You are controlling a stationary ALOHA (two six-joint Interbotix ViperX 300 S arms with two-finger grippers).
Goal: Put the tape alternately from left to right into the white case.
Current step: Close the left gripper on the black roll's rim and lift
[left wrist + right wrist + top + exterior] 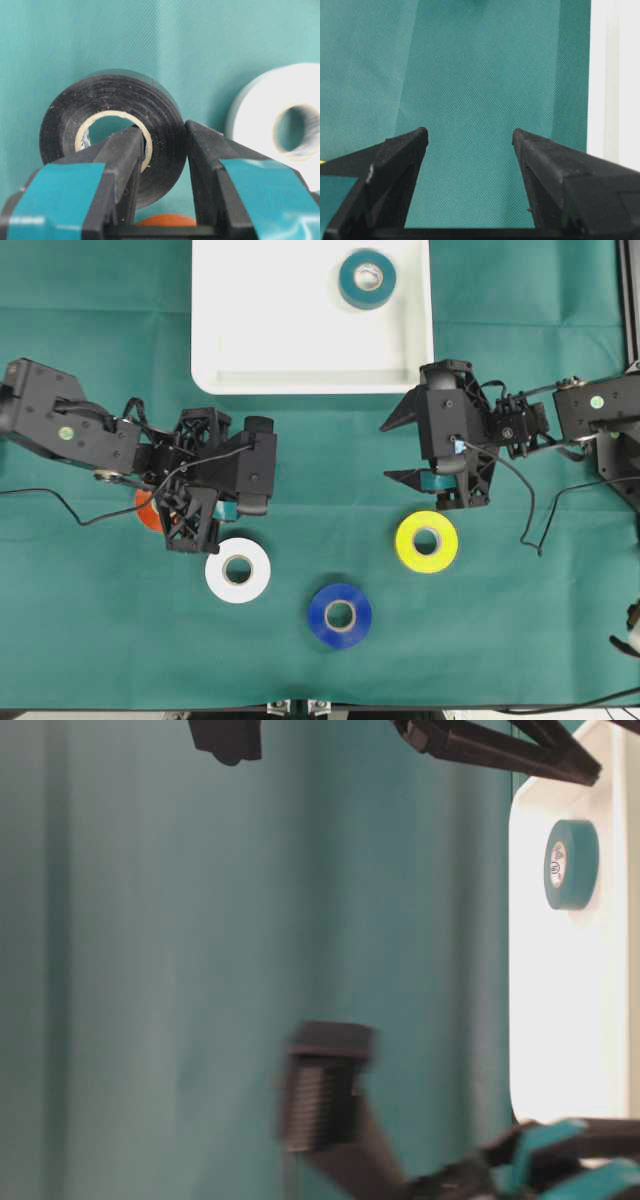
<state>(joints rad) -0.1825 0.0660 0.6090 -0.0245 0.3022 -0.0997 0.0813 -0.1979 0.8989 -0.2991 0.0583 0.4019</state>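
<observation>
The white case lies at the top centre with one teal tape roll in its right part. My left gripper is shut on a black tape roll, one finger through its hole and the other outside its wall. Seen from overhead, the left gripper sits left of centre and the black roll is hidden beneath it. My right gripper stands open and empty just below the case's right corner, over bare cloth.
On the green cloth lie a white roll, a blue roll and a yellow roll. An orange roll peeks out from under the left arm. The case's edge shows at the right of the right wrist view.
</observation>
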